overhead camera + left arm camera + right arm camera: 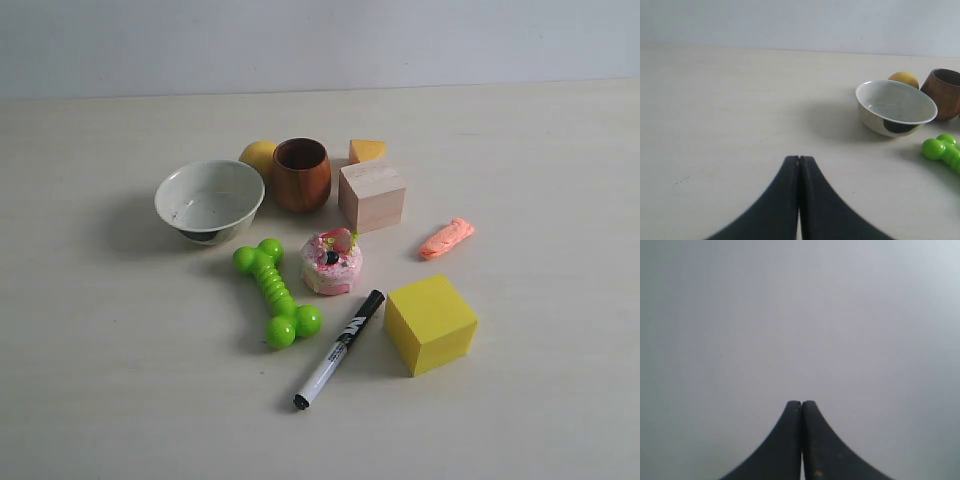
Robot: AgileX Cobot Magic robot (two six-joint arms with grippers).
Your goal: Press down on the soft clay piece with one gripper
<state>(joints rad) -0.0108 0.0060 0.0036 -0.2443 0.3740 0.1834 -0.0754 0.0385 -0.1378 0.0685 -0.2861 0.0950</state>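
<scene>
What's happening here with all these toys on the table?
Nothing is being touched right now. The soft clay piece lies alone on the table, to the right of the wooden block. The left gripper is shut and empty over bare table, with the white bowl ahead of it. The right gripper is shut too, facing only a plain grey surface. The pressing has not started.

Exterior: bright, even, diffuse light; worktop (110, 400) slightly washed out, no glare. Soft shadows fall left of the bowl (209, 200) and yellow cube (430, 322), so the source is on the right. Left wrist: reasonably sharp. Right wrist: flat grey haze, brighter in one corner; right gripper (801, 405) edges soft.
</scene>
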